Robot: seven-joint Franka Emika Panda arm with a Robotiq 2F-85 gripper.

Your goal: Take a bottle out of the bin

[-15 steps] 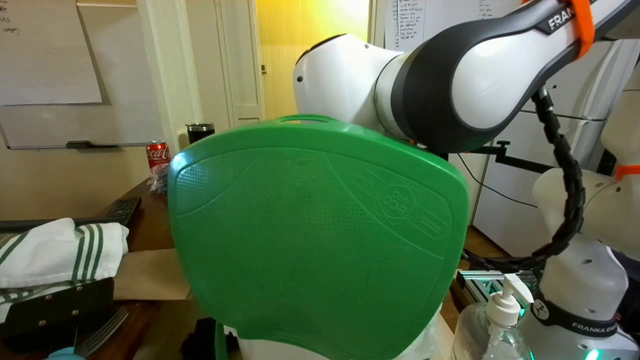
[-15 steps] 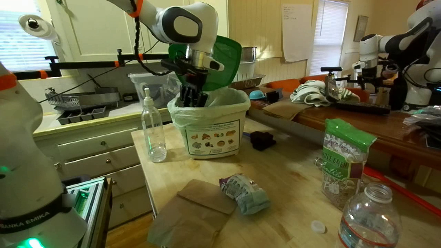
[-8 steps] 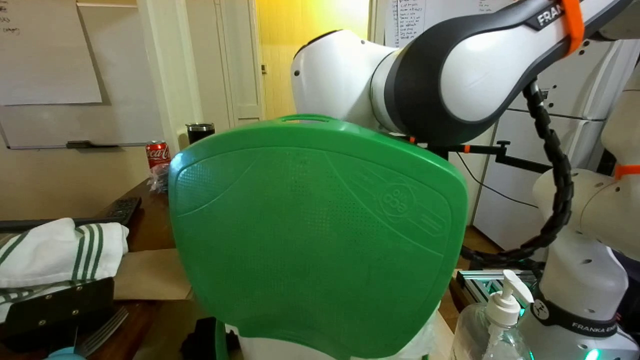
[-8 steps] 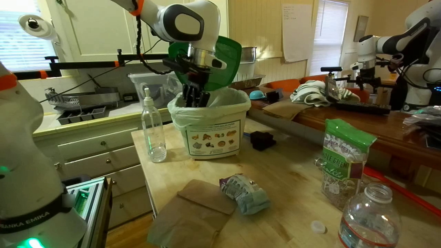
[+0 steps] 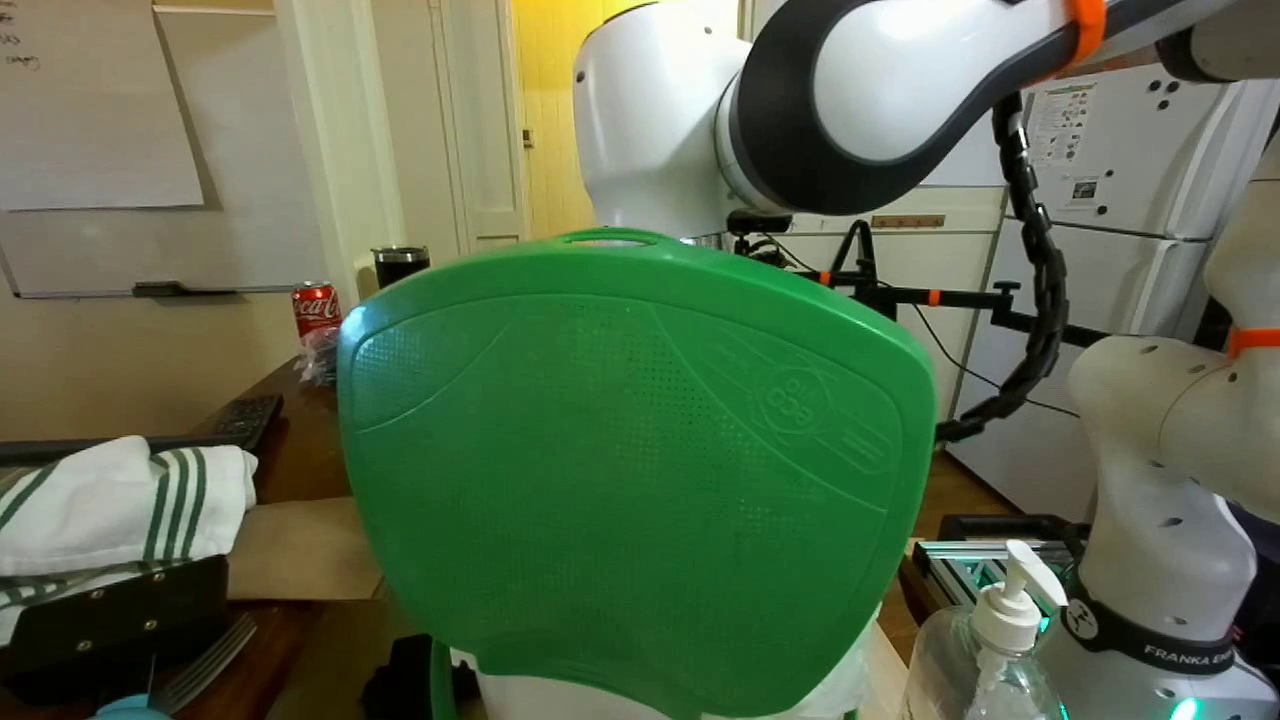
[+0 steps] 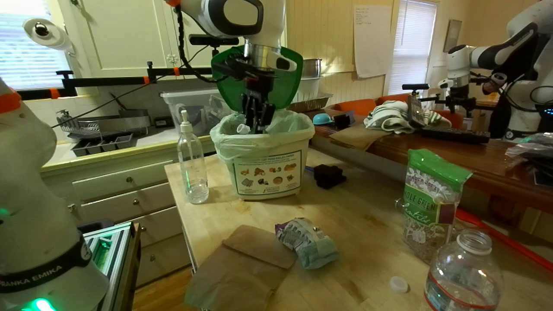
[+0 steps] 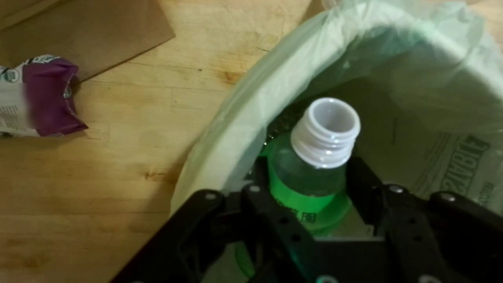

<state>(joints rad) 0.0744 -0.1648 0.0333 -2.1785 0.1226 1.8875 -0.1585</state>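
Note:
The bin (image 6: 268, 157) is pale, lined with a light green bag, on a wooden table in an exterior view. Its green lid (image 5: 635, 470) stands raised and fills much of an exterior view, hiding my gripper there. A bottle (image 7: 310, 188) with a white threaded neck and bright green label is between my fingers in the wrist view. Its neck (image 6: 243, 129) shows just above the bin's rim in an exterior view, leaning left. My gripper (image 7: 308, 169) is shut on the bottle, one finger against each side. The gripper (image 6: 258, 123) is at the bin's opening; the bottle's lower part is hidden.
A clear pump bottle (image 6: 192, 166) stands left of the bin. A brown paper bag (image 6: 246, 263), a small packet (image 6: 307, 244), a lentil bag (image 6: 432, 207), a large clear bottle (image 6: 464, 276) and a white cap (image 6: 398, 284) are on the table.
My arm has risen and my gripper has moved up and to the right in an exterior view. The bottle's white neck, hidden before, now shows above the bin's rim beside the gripper.

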